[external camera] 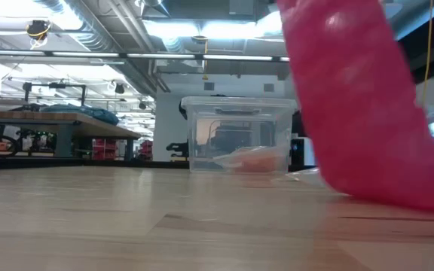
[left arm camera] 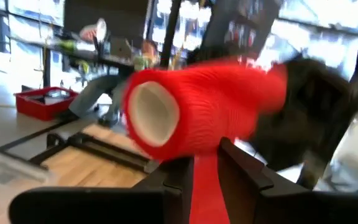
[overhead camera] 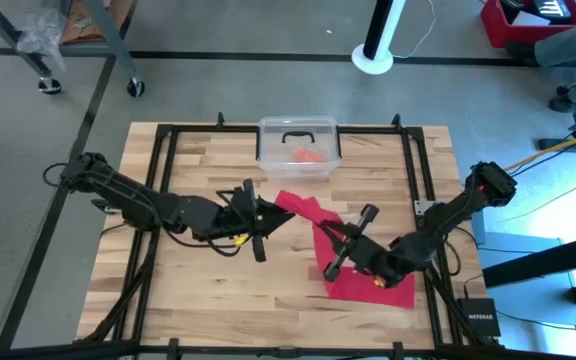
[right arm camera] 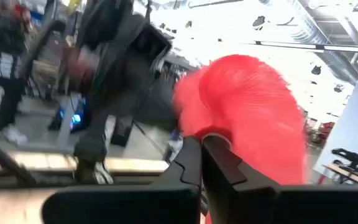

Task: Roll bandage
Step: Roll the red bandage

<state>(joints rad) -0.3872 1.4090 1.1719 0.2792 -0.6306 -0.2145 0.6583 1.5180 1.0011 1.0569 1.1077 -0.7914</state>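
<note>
Left gripper [left arm camera: 204, 162] has its fingers clamped on the rolled end of the bandage [left arm camera: 210, 106]. You can see the pale hollow core of the roll facing out, and a strip of the red cloth hangs down between the two fingers. Right gripper [right arm camera: 201, 152] has its fingers pressed together, pinched on the red cloth a bit further along the band, though that wrist view is smeary so I wouldn't swear to exactly where it bites.

From above, the bandage [overhead camera: 318, 225] runs from the left gripper [overhead camera: 268, 212] across to the right gripper [overhead camera: 340, 245], and its loose end lies spread flat on the wooden table [overhead camera: 198, 290] under the right arm. The clear plastic bin [overhead camera: 299, 145] sits at the table's far edge, behind the bandage, with an orange-red lump [overhead camera: 309, 156] inside.
</note>
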